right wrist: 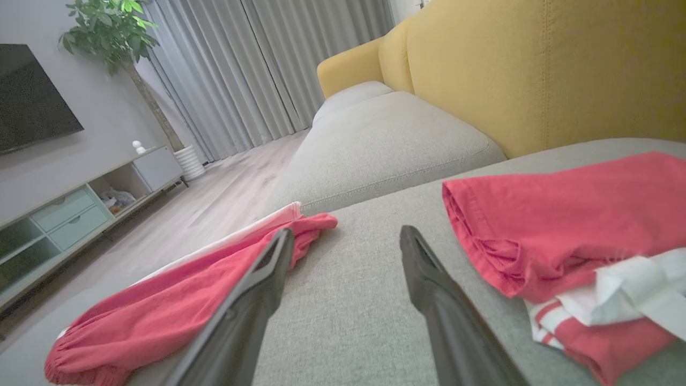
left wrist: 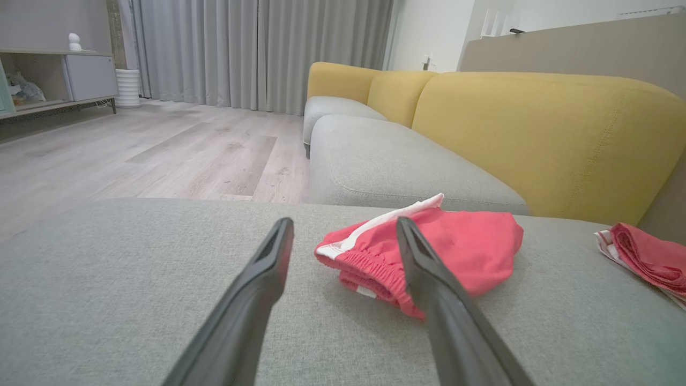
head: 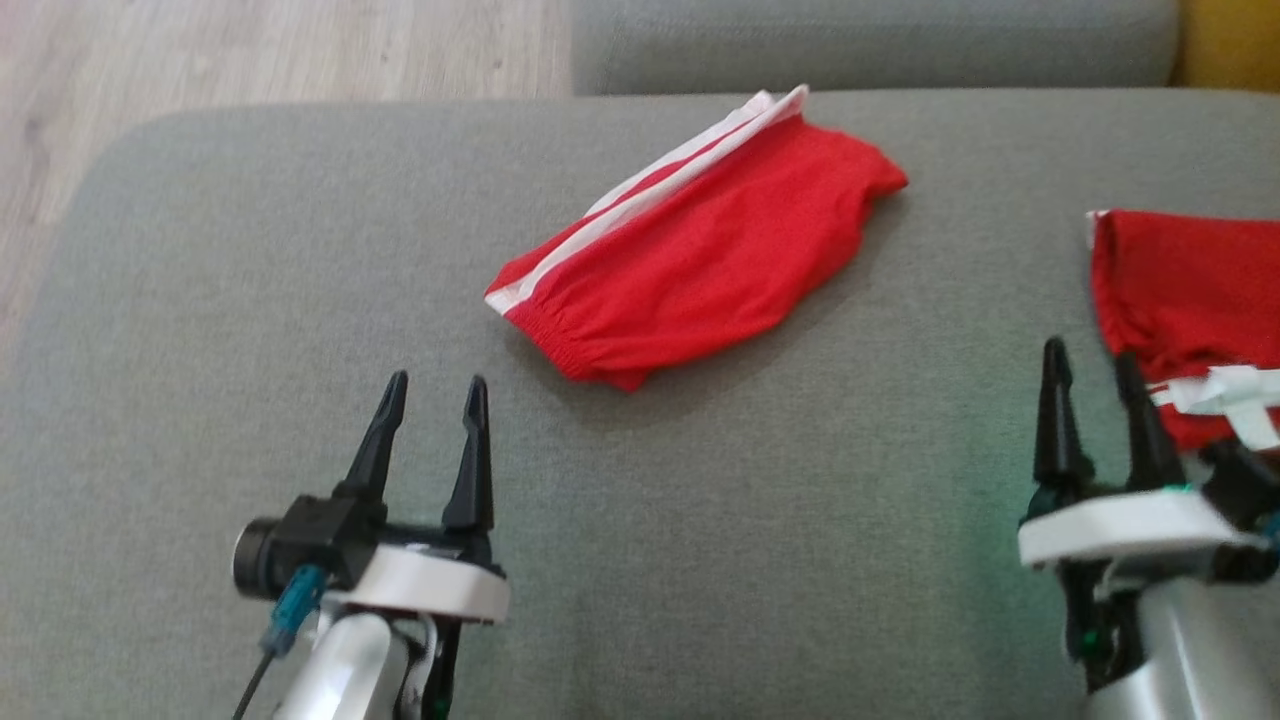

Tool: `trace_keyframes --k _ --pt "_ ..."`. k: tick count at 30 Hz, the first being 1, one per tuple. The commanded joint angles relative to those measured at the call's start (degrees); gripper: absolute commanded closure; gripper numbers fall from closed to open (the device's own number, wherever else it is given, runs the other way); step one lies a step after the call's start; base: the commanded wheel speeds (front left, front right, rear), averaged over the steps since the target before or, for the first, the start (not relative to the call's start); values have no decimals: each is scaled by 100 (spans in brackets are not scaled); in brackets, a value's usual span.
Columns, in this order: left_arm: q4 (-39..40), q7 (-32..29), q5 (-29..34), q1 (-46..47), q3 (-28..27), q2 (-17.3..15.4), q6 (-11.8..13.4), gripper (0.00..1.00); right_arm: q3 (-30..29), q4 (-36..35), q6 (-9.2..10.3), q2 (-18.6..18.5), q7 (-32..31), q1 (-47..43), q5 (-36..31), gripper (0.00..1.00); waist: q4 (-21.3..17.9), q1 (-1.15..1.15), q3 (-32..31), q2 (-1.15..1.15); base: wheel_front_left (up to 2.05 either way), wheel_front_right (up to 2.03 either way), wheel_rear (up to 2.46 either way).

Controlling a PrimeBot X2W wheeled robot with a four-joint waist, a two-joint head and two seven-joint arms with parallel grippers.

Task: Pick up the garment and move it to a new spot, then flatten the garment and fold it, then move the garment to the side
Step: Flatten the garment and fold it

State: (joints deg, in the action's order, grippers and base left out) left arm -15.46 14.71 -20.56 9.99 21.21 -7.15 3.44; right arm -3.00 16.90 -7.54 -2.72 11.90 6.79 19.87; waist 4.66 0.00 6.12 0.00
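The red shorts [head: 700,250] lie folded in the middle of the head view, on the grey sofa seat [head: 250,320]. They slant from lower left to upper right. A white stripe runs along their upper left edge, and the gathered waistband faces the lower left. Nothing is touching them.

The left gripper [head: 437,385] sits at the lower left of that view. Its two dark fingers are spread apart, gripping nothing and pointing up the frame. The tips are near the waistband end of the shorts but clear of it. In the left wrist view the shorts lie just beyond the fingertips, partly behind the right-hand finger.

The right gripper [head: 1090,355] is at the lower right, its fingers parted too and nothing between them. Just beside it, at the right edge of the frame, lies a second red garment [head: 1190,290], folded, with a white strip across its near end. In the right wrist view this garment sits to the right of the fingers, close to them but apart.

Pale wood floor [head: 250,50] shows at the upper left of the head view. A yellow backrest [left wrist: 536,134] rises in the upper right of the left wrist view, and grey curtains [left wrist: 257,53] hang along its top.
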Motion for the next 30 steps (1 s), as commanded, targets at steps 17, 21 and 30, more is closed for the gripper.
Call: trace_keyframes --k 17,21,30 --pt "112 29 351 1094 -25 364 -356 0 -780 552 5 -320 -2323 2949 -763 0 1018 0 1403 0 0 0 0" --pt "104 29 324 1211 65 405 -384 0 -969 1283 5 -581 -2685 3562 -879 0 1285 0 1580 0 0 0 0" --pt "164 29 90 1405 445 425 -311 0 -567 2710 5 -1273 -3252 4255 -1346 0 1711 0 1842 0 0 0 0"
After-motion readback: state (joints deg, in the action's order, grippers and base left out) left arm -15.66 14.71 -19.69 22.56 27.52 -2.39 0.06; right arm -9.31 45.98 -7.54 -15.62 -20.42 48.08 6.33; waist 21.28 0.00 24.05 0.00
